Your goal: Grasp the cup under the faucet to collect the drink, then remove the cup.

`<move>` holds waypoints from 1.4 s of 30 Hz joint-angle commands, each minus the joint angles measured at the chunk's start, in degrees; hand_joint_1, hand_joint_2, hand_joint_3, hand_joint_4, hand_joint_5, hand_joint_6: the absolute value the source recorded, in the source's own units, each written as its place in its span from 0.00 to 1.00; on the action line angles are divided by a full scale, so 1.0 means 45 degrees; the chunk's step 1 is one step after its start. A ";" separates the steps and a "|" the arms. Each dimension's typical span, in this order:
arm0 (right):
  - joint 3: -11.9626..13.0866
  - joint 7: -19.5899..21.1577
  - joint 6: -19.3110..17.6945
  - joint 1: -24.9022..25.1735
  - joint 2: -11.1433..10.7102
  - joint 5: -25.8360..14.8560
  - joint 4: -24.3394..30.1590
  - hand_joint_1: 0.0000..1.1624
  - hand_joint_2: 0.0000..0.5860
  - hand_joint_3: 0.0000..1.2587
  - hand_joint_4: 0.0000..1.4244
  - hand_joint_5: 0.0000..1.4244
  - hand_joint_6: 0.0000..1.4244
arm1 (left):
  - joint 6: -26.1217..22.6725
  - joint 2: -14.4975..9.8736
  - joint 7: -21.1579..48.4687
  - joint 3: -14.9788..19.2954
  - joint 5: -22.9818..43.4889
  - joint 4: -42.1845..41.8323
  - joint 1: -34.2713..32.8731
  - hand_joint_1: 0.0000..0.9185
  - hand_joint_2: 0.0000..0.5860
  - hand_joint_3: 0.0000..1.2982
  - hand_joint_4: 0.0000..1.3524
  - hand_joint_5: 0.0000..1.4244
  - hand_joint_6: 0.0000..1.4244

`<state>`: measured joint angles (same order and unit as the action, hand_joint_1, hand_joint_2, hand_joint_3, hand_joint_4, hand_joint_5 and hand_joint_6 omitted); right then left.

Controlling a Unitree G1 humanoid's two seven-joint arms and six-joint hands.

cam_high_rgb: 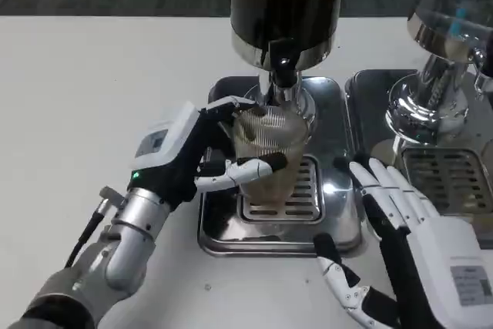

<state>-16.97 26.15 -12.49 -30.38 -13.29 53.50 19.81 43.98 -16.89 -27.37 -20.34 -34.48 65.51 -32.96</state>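
left hand (202,161) gripping (fingers curled), right hand (416,229) spread

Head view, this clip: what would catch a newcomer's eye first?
Probably the clear ribbed cup at centre, held by the left hand on the drip tray under the dark dispenser's faucet; it seems to hold some pale drink. Next, the right hand at lower right, fingers spread and holding nothing, beside the tray. A second shiny dispenser stands at the far right.

My left hand (202,161) is matt white and black plastic, holding a clear ribbed plastic cup (268,155). Drip tray (339,221) is glossy polished metal, mirror-like. Faucet (283,75) glossy black. Table (92,82) is smooth matt white.
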 commanded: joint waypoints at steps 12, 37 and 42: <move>-0.0072 -0.0014 0.0069 -0.0039 0.0345 -0.0076 0.0127 0.33 0.72 0.13 0.07 0.08 0.13 | 0.0132 0.0028 0.0752 -0.0475 -0.0041 -0.0173 -0.0237 0.20 0.20 0.19 0.24 0.33 0.24; -0.0247 0.0392 -0.0227 0.1245 0.0387 -0.0641 -0.1191 0.33 0.72 0.13 0.07 0.09 0.14 | 0.1631 -0.2757 0.2511 0.2260 0.2340 -0.5111 0.2755 0.03 0.10 0.06 0.00 0.00 0.01; -0.0274 0.0477 -0.0302 0.1435 0.0341 -0.0771 -0.1416 0.33 0.72 0.13 0.07 0.09 0.14 | 0.2043 -0.3460 0.3862 0.3559 0.4433 -0.6571 0.3014 0.00 0.16 0.06 0.00 0.00 0.00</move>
<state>-18.26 27.33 -12.81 -24.55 -11.76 50.50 14.03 51.42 -30.61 -14.11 -6.94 -20.04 39.24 -19.56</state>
